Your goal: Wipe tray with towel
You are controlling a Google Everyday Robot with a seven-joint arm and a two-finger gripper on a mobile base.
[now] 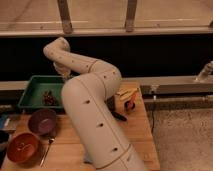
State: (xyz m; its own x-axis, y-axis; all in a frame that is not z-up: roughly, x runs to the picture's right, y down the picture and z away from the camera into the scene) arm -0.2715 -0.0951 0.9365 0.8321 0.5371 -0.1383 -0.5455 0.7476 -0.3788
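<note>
Arm: one white, jointed arm (95,125) rises from the near edge of the counter (145,135), bends at a high elbow and turns downward.

Pincer: one pincer (65,77) hangs at the end of the arm, over the right rear part of the tray. It is clenched; whether it is grasping anything cannot be told, and it is not in contact with the tray.

Tray: one green tray (29,89) lies flat on the counter, below the pincer and extending to picture-left of it. One small cluster of dark items (48,97) sits inside the tray, below and slightly left of the pincer; the number of items in it cannot be counted.

Bowls: two.
- One purple bowl (42,121) stands nearer the camera than the pincer and to its left, just outside the front rim of the tray.
- One red-orange bowl (22,147) stands farther from the pincer, nearer the camera, beside the purple bowl.

Utensil: one thin utensil (47,147) lies just right of the red-orange bowl.

Other items: yellow and orange objects (127,94) lie well to the right of the pincer, beyond the arm. One black object (119,116) lies on the near side of them.
</note>
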